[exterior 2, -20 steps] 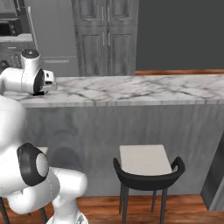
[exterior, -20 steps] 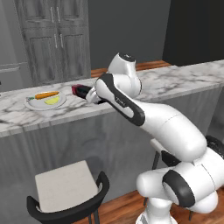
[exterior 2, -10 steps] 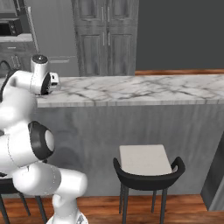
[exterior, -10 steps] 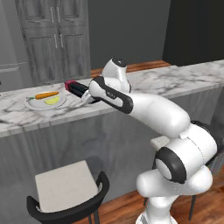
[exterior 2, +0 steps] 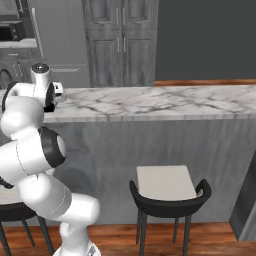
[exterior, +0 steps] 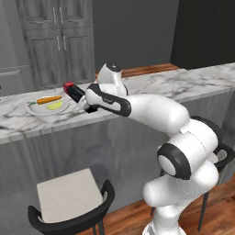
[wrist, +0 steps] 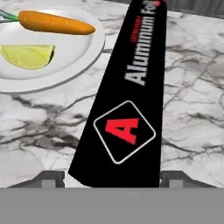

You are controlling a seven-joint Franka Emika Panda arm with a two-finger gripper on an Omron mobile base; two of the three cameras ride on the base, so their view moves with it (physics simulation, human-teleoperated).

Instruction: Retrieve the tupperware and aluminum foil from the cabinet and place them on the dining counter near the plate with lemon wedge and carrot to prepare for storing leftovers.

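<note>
The aluminum foil (wrist: 131,87), a long black carton with a red end (exterior: 69,87), lies on the dining counter (exterior: 183,85) right beside the plate (wrist: 83,52). A carrot (wrist: 52,22) and a lemon wedge (wrist: 28,56) rest on that plate (exterior: 34,109). My gripper (wrist: 113,177) straddles the carton's near end. Its fingertips (wrist: 52,177) stand just off the carton's sides, so it is open. In the left base view my hand (exterior: 89,103) reaches over the counter's edge. The tupperware and the cabinet are out of view.
Black-and-white stools (exterior: 69,202) (exterior 2: 167,190) stand in front of the counter's grey front. Tall grey panelled doors (exterior 2: 120,40) line the wall behind. A microwave (exterior 2: 12,32) sits at the far left. The marble top (exterior 2: 150,102) stretches to the right.
My arm has swung left and carried the foil closer to the plate. The jaws have widened off the carton's sides.
</note>
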